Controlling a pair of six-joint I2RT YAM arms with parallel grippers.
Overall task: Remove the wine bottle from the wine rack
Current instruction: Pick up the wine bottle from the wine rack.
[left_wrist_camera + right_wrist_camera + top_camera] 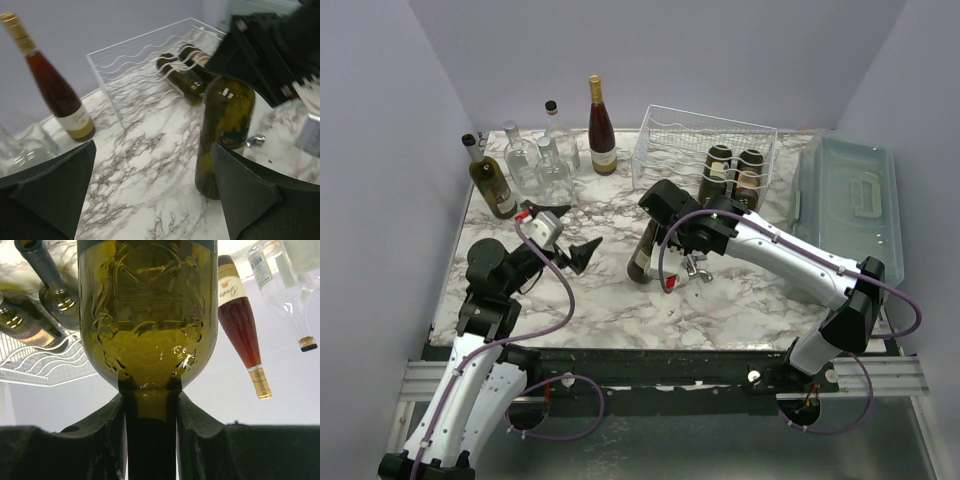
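Observation:
A dark olive-green wine bottle is held tilted above the marble table, in front of the white wire wine rack. My right gripper is shut on its neck from above. Its base looks to be above the tabletop, clear of the rack. Two more dark bottles lie in the rack's cradles. My left gripper hovers open and empty to the left of the held bottle.
Several bottles stand at the back left, among them a red-brown one and clear glass ones. A translucent lidded bin fills the right side. A small metal piece lies near the bottle.

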